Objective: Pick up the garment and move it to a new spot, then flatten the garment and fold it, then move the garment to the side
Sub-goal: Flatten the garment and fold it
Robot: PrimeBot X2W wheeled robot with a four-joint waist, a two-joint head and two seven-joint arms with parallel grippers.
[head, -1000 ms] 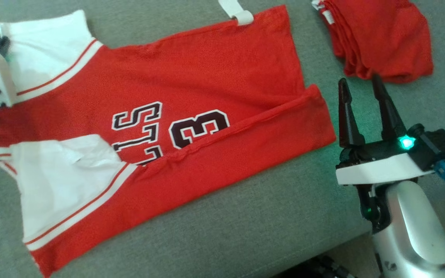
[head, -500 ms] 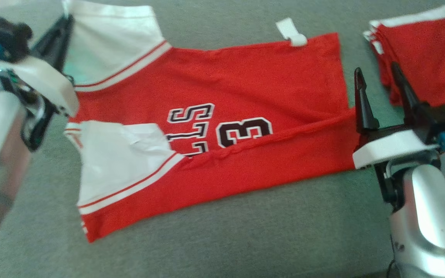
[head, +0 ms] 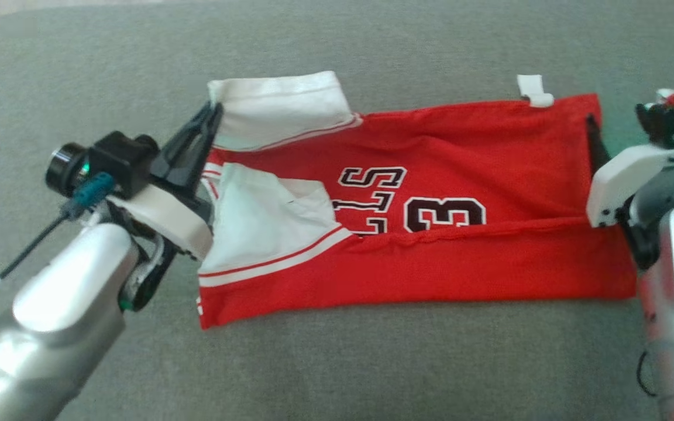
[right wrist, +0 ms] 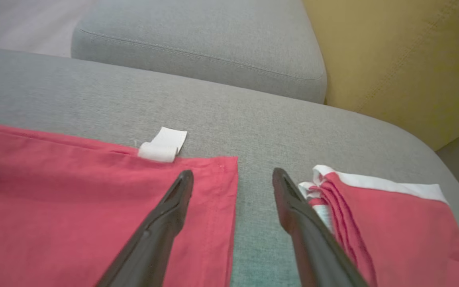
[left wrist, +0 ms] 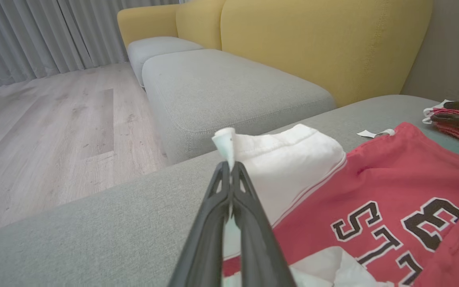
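The garment (head: 430,146), a red jersey with white sleeves and black lettering, lies flat across the grey sofa seat (head: 337,362), its near long edge folded over. My left gripper (head: 215,111) is shut on the outer corner of the far white sleeve (head: 278,108). In the left wrist view that gripper (left wrist: 229,167) pinches the sleeve's edge (left wrist: 224,143), which sticks up above the tips. My right gripper (right wrist: 232,172) stands open at the jersey's hem (right wrist: 221,207), one finger over the red cloth and the other over bare seat.
A pile of folded red garments (right wrist: 393,223) lies just right of my right gripper. A white label (head: 535,90) sticks out from the jersey's far edge. Beyond are a second grey cushion (left wrist: 229,87), the yellow sofa back (left wrist: 313,40) and wooden floor (left wrist: 54,119).
The head camera has swung, so the whole picture has shifted. My left gripper stays shut on the sleeve corner. My right gripper now stands at the hem instead of beside it.
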